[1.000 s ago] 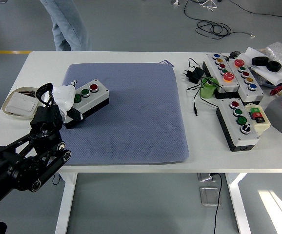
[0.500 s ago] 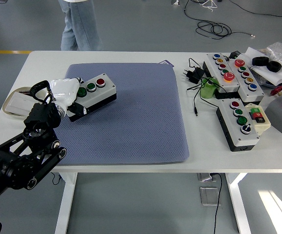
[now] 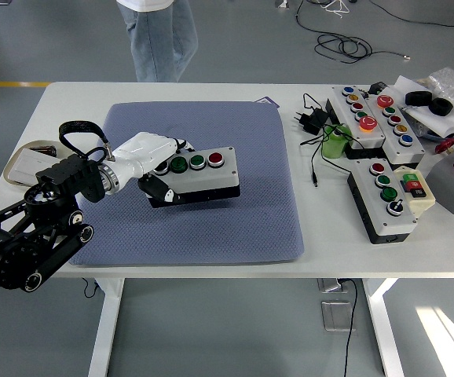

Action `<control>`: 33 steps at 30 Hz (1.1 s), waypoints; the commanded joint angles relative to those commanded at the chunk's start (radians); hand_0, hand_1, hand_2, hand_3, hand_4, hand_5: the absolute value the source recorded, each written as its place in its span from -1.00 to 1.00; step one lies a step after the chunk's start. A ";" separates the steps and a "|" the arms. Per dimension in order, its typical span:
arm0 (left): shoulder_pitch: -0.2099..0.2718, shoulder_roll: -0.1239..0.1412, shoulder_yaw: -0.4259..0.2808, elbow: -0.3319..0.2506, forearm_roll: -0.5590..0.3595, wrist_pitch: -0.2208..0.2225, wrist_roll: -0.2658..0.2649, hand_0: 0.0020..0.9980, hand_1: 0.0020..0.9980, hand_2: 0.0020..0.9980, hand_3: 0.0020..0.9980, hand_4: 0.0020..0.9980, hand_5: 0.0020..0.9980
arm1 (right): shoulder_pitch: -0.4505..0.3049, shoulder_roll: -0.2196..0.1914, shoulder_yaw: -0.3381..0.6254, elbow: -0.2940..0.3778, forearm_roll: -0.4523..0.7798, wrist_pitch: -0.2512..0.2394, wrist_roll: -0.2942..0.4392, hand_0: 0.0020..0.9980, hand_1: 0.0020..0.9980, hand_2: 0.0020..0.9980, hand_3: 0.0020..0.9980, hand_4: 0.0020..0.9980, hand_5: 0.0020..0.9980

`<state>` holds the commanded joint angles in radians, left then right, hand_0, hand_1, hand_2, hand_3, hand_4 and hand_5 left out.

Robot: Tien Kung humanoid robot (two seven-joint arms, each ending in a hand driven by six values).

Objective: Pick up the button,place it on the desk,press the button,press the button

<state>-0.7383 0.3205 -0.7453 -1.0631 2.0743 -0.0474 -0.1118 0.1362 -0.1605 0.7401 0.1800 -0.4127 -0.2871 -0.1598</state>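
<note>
The white table [image 3: 172,93] carries a blue-grey mat [image 3: 235,212] over its left half, and toward three o'clock lie several other control boxes [image 3: 384,200] amid cables. Over the mat's middle-left the button box [image 3: 199,174] — grey, with two green caps and a red one — sits in the left hand [image 3: 150,157], clenched around its nine-o'clock end. The step looks like carrying it to be placed — next it must be lowered flat and let go before any pressing.
</note>
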 joint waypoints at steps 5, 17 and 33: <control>-0.001 0.004 0.005 -0.003 0.013 -0.003 -0.017 -0.34 -0.38 -0.49 -0.33 0.15 -1.00 | 0.000 0.001 -0.001 0.000 0.000 0.000 0.000 0.58 0.60 0.64 0.50 -0.18 -0.04; 0.008 -0.004 0.005 0.011 0.025 0.003 -0.010 -0.31 -0.35 -0.44 -0.23 0.13 -1.00 | 0.002 0.001 -0.002 0.000 0.000 0.000 0.000 0.58 0.60 0.64 0.50 -0.18 -0.04; 0.013 -0.011 0.023 0.032 0.022 0.015 -0.022 0.12 0.35 0.44 0.50 0.28 -1.00 | -0.004 0.002 0.003 0.000 -0.005 -0.002 -0.002 0.58 0.60 0.64 0.50 -0.18 -0.04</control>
<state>-0.7250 0.3095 -0.7226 -1.0315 2.0960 -0.0326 -0.1340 0.1320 -0.1581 0.7431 0.1800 -0.4174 -0.2894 -0.1623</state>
